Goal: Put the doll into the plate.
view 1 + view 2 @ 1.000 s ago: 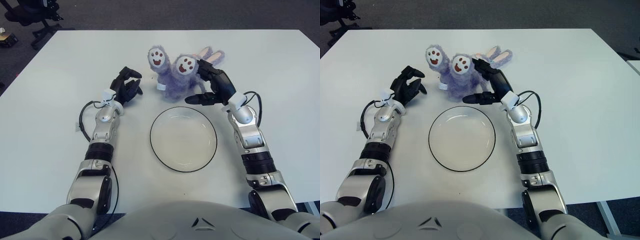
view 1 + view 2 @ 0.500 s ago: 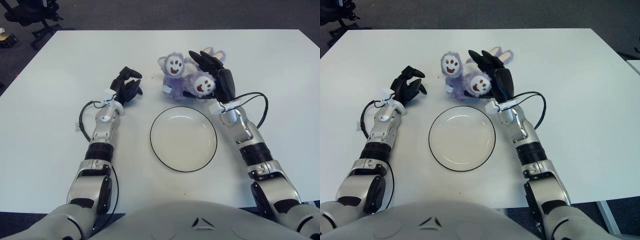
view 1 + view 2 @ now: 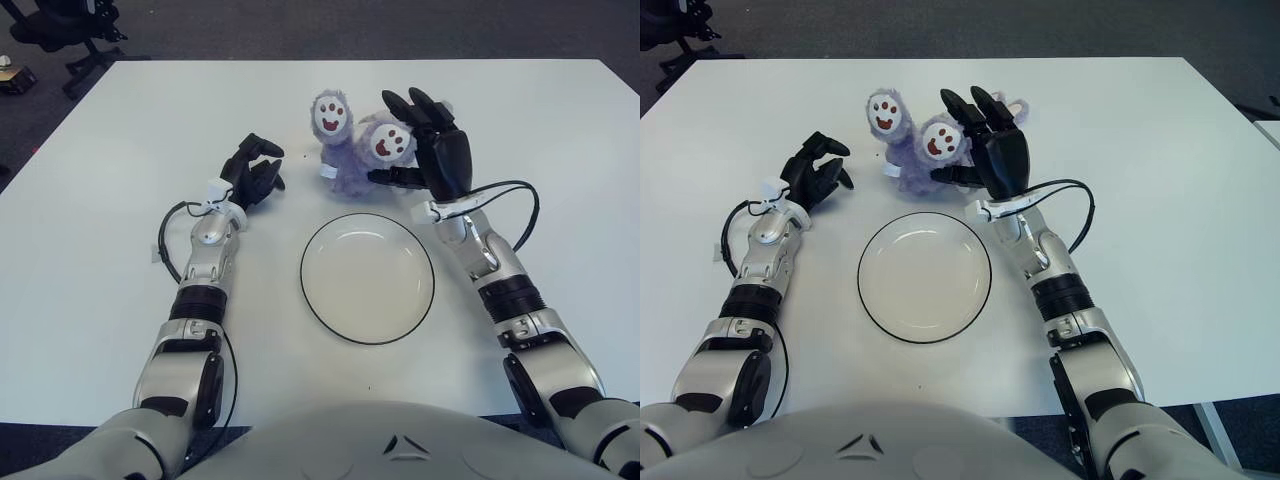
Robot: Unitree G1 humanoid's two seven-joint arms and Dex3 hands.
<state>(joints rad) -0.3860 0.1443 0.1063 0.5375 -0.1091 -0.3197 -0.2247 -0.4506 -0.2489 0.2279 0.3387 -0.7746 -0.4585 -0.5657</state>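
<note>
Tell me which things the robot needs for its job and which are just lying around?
Needed:
- doll, beyond the plate
- plate, nothing in it
- right hand, fingers spread against the doll

Just there:
- left hand, left of the doll
- table
- office chair, far left corner

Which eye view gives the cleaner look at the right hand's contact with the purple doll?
Right eye view: the right hand sits near frame centre, its thumb across the doll below one paw face. The left eye view shows the same contact, placed further right. The plate holds nothing; the left hand shows left of the doll.
</note>
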